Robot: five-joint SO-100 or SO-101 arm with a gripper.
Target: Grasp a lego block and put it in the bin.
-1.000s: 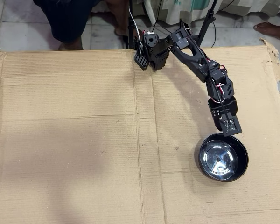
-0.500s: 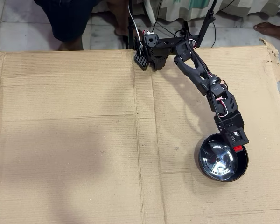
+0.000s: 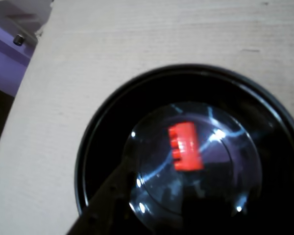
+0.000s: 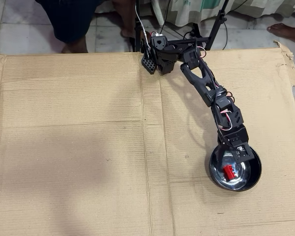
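The red lego block [image 3: 186, 146] lies on the shiny silver inside of the round black bowl [image 3: 95, 142], free of any finger. In the overhead view the block [image 4: 228, 171] sits near the bowl's middle, and the bowl [image 4: 253, 176] stands at the right of the cardboard. My gripper [image 4: 235, 158] hovers over the bowl's far side, just above the block. In the wrist view one dark finger [image 3: 105, 203] reaches in from the bottom left, apart from the block. The gripper holds nothing and looks open.
The bowl rests on a large brown cardboard sheet [image 4: 78, 147]. The arm's base [image 4: 160, 51] stands at the sheet's far edge. People's legs and a stand [image 4: 214, 24] are beyond that edge. In the wrist view the cardboard's edge [image 3: 24, 88] runs down the left.
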